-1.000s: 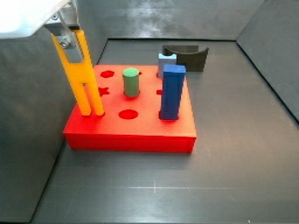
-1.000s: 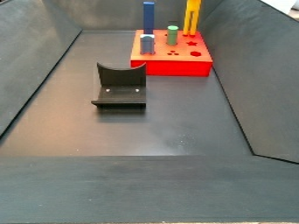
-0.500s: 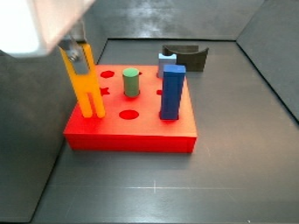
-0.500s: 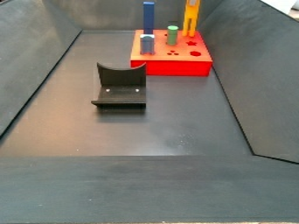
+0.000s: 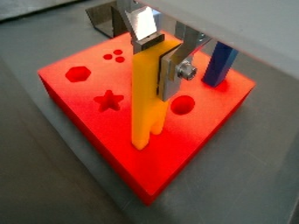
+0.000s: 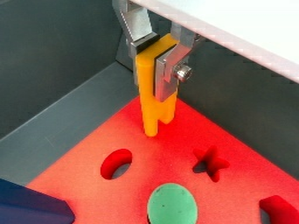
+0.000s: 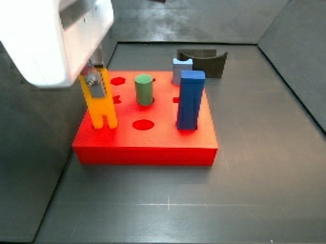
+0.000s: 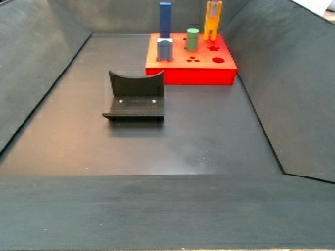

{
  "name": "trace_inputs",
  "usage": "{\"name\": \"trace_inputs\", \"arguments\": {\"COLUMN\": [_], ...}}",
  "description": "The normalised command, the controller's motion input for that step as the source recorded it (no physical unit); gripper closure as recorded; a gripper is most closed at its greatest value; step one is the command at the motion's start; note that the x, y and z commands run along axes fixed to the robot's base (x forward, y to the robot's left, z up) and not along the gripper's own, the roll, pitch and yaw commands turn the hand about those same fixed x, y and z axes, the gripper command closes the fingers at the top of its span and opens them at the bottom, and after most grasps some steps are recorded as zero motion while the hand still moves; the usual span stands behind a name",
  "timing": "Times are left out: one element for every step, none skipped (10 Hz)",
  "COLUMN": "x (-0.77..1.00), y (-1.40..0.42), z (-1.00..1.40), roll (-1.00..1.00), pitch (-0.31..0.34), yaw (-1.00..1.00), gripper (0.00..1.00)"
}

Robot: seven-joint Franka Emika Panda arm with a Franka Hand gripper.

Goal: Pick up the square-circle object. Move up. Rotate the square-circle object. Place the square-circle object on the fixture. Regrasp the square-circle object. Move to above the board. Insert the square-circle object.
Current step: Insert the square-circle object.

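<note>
The square-circle object (image 7: 97,107), a slim yellow-orange peg, stands upright with its two legs down at the red board's (image 7: 152,145) left front corner. Its lower end meets the board's top face, and the part showing above it is about as tall as the blue peg. My gripper (image 7: 93,78) is shut on the peg's upper part. Both wrist views show the silver fingers (image 5: 176,72) clamped on the peg (image 5: 145,101) from two sides. The same grip shows with the gripper (image 6: 156,57) on the peg (image 6: 152,103) above the board (image 6: 233,140). The dark fixture (image 7: 204,61) stands behind the board, apart from the gripper.
On the board stand a tall blue square peg (image 7: 189,98) and a green cylinder (image 7: 144,91), both to the right of my gripper. Open holes, among them a star (image 5: 108,101) and a circle (image 5: 183,105), lie around the yellow peg. Dark grey walls (image 8: 53,69) enclose the floor.
My gripper has come straight down with the yellow peg. The peg stood tall above the board before; now much less of it shows above the red top.
</note>
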Motion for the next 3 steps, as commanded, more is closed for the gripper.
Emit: {"name": "trace_inputs", "arguments": {"x": [0.00,0.00,0.00], "y": [0.00,0.00,0.00], "z": [0.00,0.00,0.00], "roll": [-0.01,0.00,0.00], "pitch": [-0.084,-0.040,0.000], "yaw": [0.00,0.00,0.00], "gripper": [1.00,1.00,1.00]}}
